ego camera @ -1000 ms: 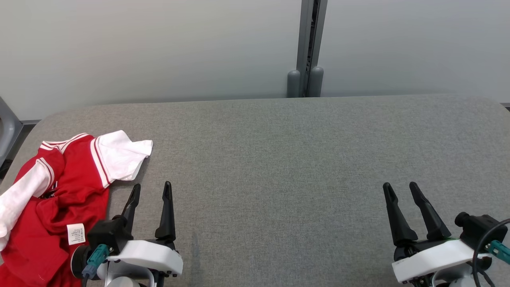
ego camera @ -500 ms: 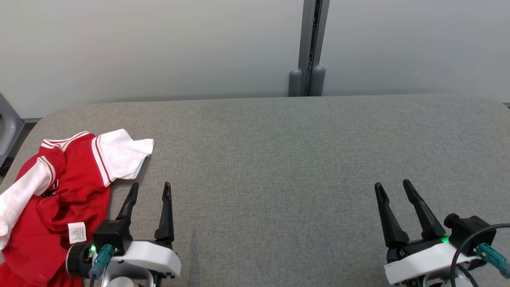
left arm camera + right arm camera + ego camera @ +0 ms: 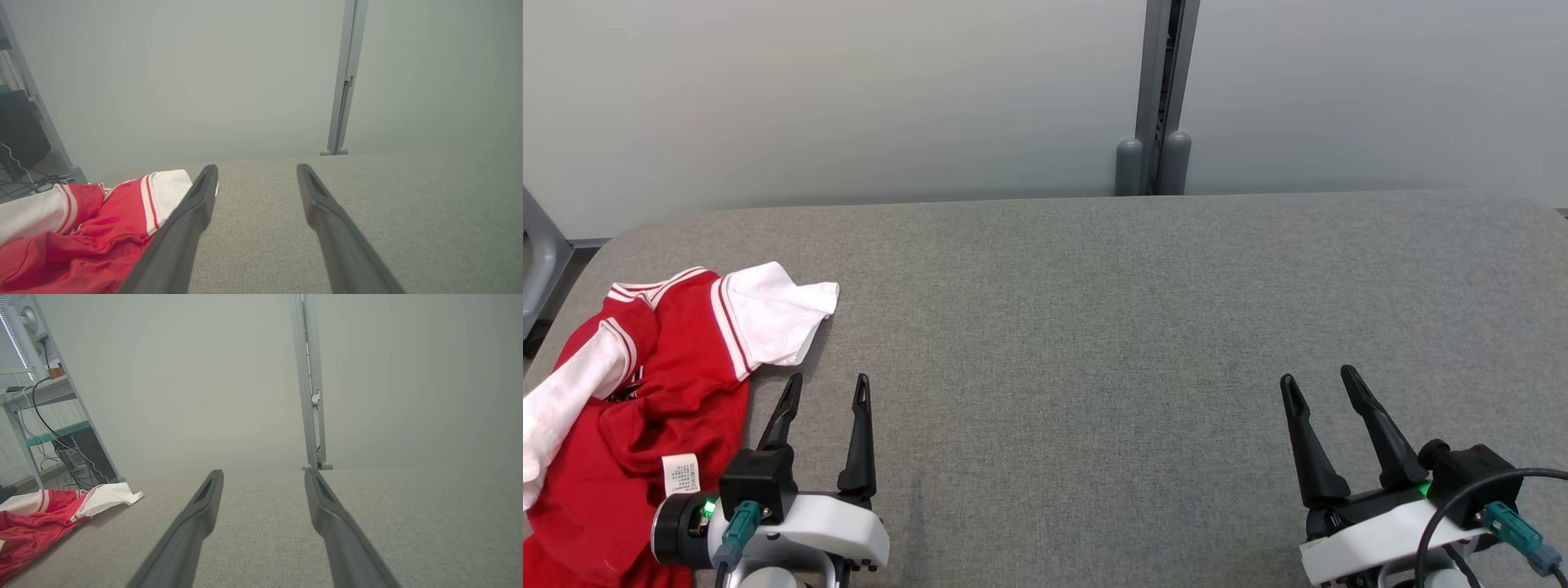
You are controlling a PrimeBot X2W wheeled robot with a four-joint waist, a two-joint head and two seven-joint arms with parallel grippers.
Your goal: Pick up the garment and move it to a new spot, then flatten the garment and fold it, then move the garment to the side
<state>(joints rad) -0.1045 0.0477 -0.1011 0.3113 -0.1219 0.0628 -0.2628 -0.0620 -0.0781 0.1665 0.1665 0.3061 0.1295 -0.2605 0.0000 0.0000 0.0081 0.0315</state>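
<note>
Judging from the present layout, no stage of the task is complete. The garment (image 3: 645,392), a red shirt with white sleeves, lies crumpled on the grey table (image 3: 1094,310). Its body is bunched in ridges, one white sleeve (image 3: 776,314) is thrown outward, and a white label (image 3: 680,474) is turned face up. It is neither flattened nor folded. The pick-up, the transfer to a new spot, the flattening, the folding and the final move to the side are all outstanding.

The left gripper (image 3: 827,379) has its two dark fingers spread wide, with nothing between them. Bare table fabric shows through the gap in both the head view and the left wrist view. The right gripper (image 3: 1316,374) is likewise spread wide and empty. It stands well apart from the left gripper, on that gripper's right, over bare table.

The garment lies immediately to the left of the left gripper. Its outflung white sleeve ends just ahead of and beside that gripper's left fingertip. The red body runs alongside that gripper's left finger and back past its wrist housing. Contact between housing and cloth cannot be confirmed from these views. No part of the garment lies between the fingers. By this reading, the left gripper is the closer effector for the first grasp.
</note>
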